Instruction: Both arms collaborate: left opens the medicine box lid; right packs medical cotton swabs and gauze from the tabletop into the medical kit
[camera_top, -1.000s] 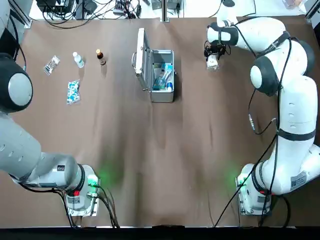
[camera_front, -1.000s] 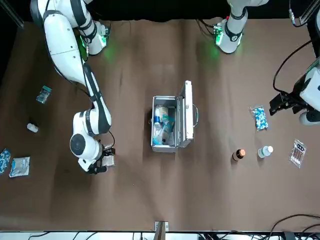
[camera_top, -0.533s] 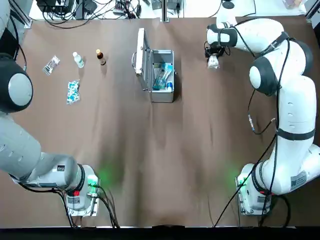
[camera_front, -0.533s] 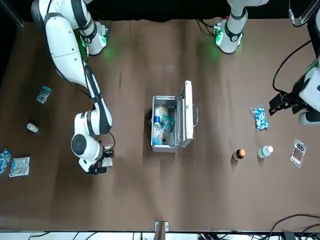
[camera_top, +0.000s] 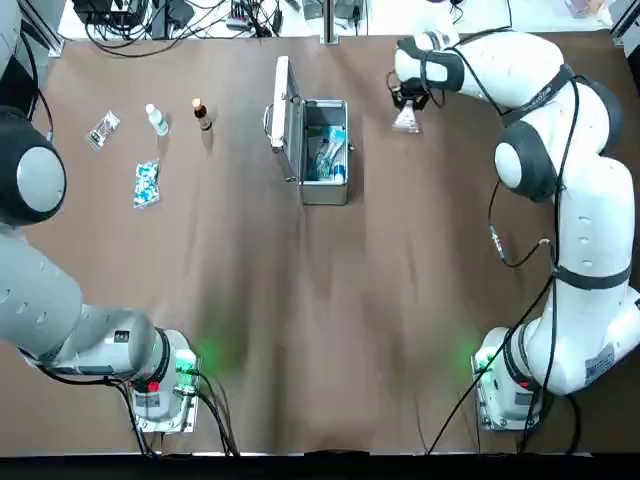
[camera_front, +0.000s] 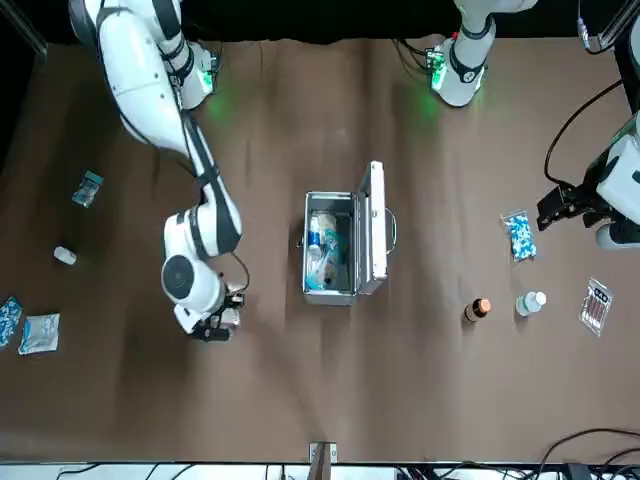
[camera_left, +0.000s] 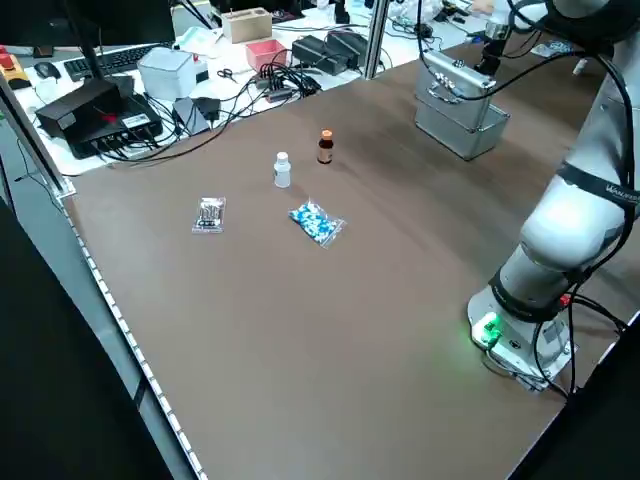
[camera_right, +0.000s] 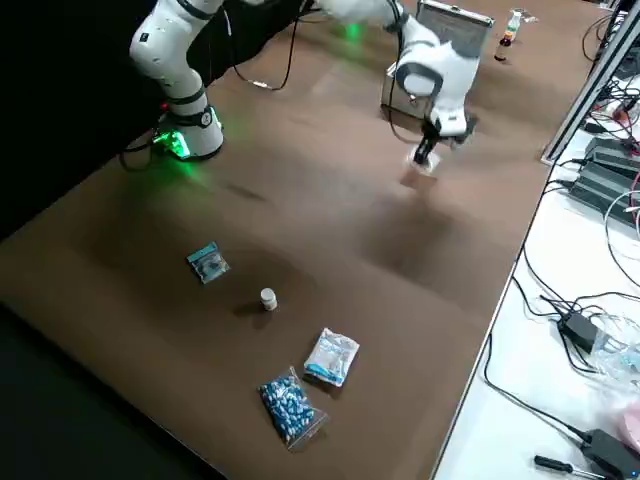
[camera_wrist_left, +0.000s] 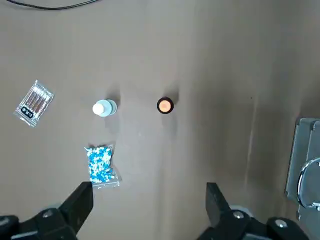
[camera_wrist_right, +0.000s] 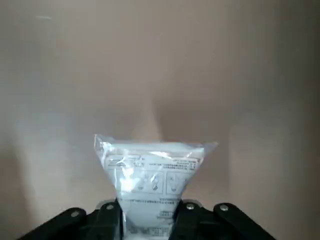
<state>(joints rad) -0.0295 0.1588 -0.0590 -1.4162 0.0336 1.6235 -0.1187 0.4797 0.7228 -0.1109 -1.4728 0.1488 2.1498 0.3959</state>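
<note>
The white packet (camera_wrist_right: 150, 182) was pinched between the nearly closed fingers of the right gripper (camera_wrist_right: 148, 222), apparently for carrying, with the open metal case (camera_top: 325, 192) beside that gripper, toward the left arm.

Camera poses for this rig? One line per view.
Top: overhead, facing down on the table; both arms show.
Front: overhead, facing down on the table; both arms.
Left side: raised, looking diagonally down; part of one arm.
Right side: same, opposite side; one arm.
Left wrist: its own fingers, open.
Right wrist: its own fingers on a white packet.
Top and front share the open case.
</note>
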